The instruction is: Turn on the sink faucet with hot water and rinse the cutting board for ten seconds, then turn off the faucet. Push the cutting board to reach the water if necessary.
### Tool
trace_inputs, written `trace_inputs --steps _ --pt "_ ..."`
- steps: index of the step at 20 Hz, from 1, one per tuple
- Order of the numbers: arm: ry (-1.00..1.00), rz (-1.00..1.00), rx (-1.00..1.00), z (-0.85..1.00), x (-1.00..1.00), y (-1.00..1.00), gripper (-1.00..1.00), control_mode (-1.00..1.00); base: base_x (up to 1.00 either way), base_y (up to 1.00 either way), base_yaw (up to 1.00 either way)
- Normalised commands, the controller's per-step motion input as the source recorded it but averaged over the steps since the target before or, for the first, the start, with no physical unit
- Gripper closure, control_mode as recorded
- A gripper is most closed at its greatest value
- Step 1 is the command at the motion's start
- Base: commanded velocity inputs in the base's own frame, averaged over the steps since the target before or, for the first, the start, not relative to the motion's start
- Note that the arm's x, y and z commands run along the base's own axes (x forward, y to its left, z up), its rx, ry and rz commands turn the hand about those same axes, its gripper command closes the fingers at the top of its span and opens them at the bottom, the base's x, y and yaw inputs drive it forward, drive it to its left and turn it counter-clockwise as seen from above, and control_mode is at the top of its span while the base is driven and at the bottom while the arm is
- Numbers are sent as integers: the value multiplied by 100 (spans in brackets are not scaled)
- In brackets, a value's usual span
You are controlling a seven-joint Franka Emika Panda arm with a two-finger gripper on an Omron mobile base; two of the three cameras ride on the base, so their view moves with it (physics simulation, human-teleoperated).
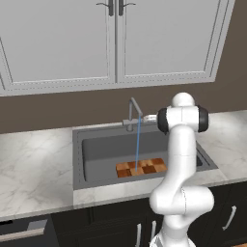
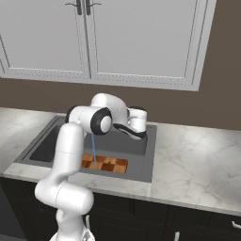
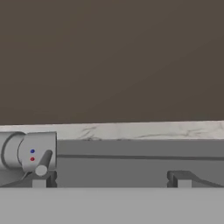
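The sink faucet (image 1: pixel 134 112) stands at the back rim of the dark sink (image 1: pixel 77 159). A thin stream of water (image 1: pixel 137 147) falls from its spout onto the checkered cutting board (image 1: pixel 141 167), which lies flat at the basin's front. From the right side the water (image 2: pixel 94 149) lands near the board's (image 2: pixel 107 164) left part. My gripper (image 1: pixel 146 117) hovers just right of the faucet base, open and empty. In the hand view the faucet base (image 3: pixel 30 151) with its lever (image 3: pixel 43 164) sits by the left fingertip (image 3: pixel 39 181), and the gripper (image 3: pixel 111 183) faces the back wall.
Marble counter (image 1: pixel 34 164) runs on both sides of the sink (image 2: pixel 149 162). A brown backsplash wall (image 3: pixel 113 61) rises close behind the faucet, with grey upper cabinets (image 1: pixel 111 43) above. My own arm (image 2: pixel 70 146) leans over the sink's front edge.
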Motion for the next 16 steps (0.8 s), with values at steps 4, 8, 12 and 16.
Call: trace_inputs --steps 4,8,12,16 --pt "0 2 0 0 2 -4 -100 -100 0 0 0" --pt "0 0 0 0 2 -7 -100 -100 0 0 0" --pt "0 2 0 0 0 -20 -100 -100 0 0 0" --pt "0 0 2 0 0 -16 -100 -100 0 0 0"
